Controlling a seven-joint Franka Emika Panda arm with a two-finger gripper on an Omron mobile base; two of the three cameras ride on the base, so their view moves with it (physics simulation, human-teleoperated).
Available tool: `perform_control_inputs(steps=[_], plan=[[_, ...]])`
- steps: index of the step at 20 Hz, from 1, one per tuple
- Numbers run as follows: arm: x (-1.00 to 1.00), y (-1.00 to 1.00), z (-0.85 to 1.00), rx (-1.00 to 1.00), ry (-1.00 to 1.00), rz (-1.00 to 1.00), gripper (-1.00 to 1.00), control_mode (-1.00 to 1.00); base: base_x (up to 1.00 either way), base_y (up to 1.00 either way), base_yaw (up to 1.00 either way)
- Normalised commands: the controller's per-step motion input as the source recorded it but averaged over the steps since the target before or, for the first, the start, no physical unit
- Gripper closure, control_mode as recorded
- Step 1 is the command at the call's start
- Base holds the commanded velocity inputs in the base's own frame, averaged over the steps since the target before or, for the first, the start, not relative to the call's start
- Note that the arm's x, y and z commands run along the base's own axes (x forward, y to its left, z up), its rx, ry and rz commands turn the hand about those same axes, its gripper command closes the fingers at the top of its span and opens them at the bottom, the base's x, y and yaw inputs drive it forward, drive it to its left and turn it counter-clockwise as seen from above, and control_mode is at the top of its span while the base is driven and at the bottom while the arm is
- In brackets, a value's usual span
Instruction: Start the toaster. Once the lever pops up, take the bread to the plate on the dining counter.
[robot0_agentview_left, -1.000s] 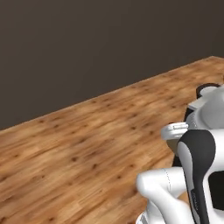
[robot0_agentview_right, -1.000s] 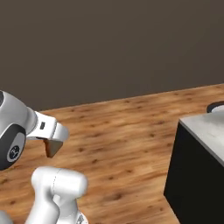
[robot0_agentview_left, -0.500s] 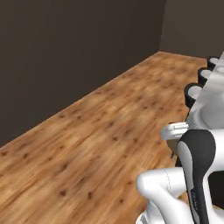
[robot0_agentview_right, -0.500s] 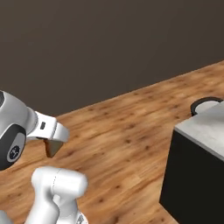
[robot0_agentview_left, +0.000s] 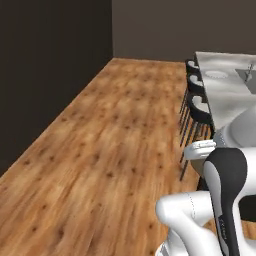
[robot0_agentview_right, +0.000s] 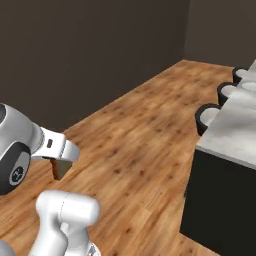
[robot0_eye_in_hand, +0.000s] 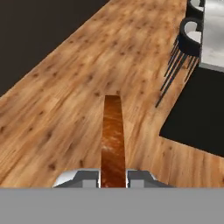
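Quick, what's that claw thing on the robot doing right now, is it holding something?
End effector: closed on the bread, gripping the slice edge-on between its two fingers, above the wooden floor.

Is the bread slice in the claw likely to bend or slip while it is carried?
The bread juts straight out from the claw edge-on without sagging, so it is probably stiff. It looks thin, likely light. Its toasted brown crust seems rough, so slipping seems unlikely, though crumbling is possible.

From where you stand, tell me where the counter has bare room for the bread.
The counter looks bare on its near stretch, between the plate and the robot. Farther along, plate and sink sit side by side, so it is tighter there. The floor side is lined with stools. The pincer grips the bread edge-on.
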Motion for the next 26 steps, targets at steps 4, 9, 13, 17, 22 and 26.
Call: perform_control_inputs(steps=[4, 9, 13, 17, 22, 26], plan=[[0.0, 0.0, 0.0, 0.0, 0.0, 0.0, 1.0, 1.0, 0.76, 0.83, -0.66], [0.0, 0.0, 0.0, 0.0, 0.0, 0.0, 1.0, 1.0, 0.75, 0.83, -0.66], [0.0, 0.0, 0.0, 0.0, 0.0, 0.0, 1.0, 1.0, 0.74, 0.84, -0.67], [0.0, 0.0, 0.0, 0.0, 0.0, 0.0, 1.0, 1.0, 0.72, 0.84, -0.68], [0.0, 0.0, 0.0, 0.0, 0.0, 0.0, 1.0, 1.0, 0.71, 0.84, -0.69], [0.0, 0.0, 0.0, 0.0, 0.0, 0.0, 1.0, 1.0, 0.55, 0.92, -0.67]])
